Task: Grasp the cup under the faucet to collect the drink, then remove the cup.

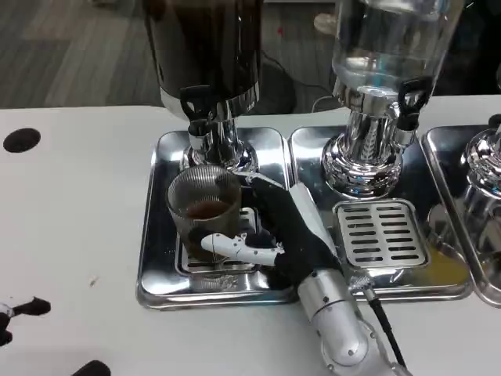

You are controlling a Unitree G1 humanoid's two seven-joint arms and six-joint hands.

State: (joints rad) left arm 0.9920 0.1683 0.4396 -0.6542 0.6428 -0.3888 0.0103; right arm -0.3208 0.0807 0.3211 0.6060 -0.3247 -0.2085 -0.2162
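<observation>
Your right forearm (338,313) comes up from the bottom edge, and your right hand (291,231) wraps around the ribbed glass cup (205,211), with white fingertips (235,246) curling across its lower front. You are grasping the cup, which stands on the drip grate (223,265) of the left steel tray (153,258), directly below the black-handled faucet (197,106) of the dark drink dispenser (205,47). A shallow layer of brown drink sits in the cup's bottom, so collecting looks barely begun.

Hold the cup upright and keep its mouth centred under the spout; a loose grip on ribbed glass could slip, so keep contact low and even. When you lift away, draw it toward you and level, since the chrome pedestal (219,149) stands just behind the cup.

Beside it, the clear water dispenser (387,47) stands on its own tray (438,291) with a slotted grate (381,233); your forearm lies between the two grates, and a black cable (385,317) trails near the wrist. Your left hand (19,312) shows only as dark fingertips at the lower left, and whether it is clenched or released you cannot tell.
</observation>
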